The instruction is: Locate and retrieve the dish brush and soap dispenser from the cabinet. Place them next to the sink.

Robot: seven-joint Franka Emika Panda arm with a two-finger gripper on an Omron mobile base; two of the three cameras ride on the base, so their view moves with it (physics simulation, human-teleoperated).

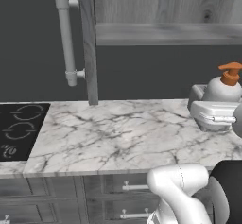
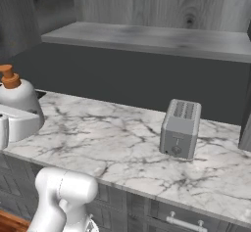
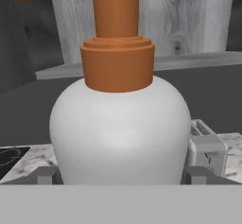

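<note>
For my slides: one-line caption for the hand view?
Soap dispenser upright between the pincer fingertips, toaster on marble behind.

soap dispenser (image 3: 118,133): smooth matt white, orange pump. counter (image 1: 118,133): veined marble. cabinet (image 2: 147,1): grey wood grain. toaster (image 2: 180,128): brushed metal.

White rounded soap dispenser bottle with orange pump top (image 3: 118,128) sits dead centre, upright, very close to the camera. Two dark fingertips (image 3: 46,175) flank its base left and right, hard against the sides. Behind it: grey wood-grain cabinet back panel (image 3: 189,15) with grey shelf (image 3: 198,60). Silver toaster (image 3: 205,150) on white marble counter (image 3: 28,159) to the right. Black stovetop corner (image 3: 9,159) lower left.
</note>
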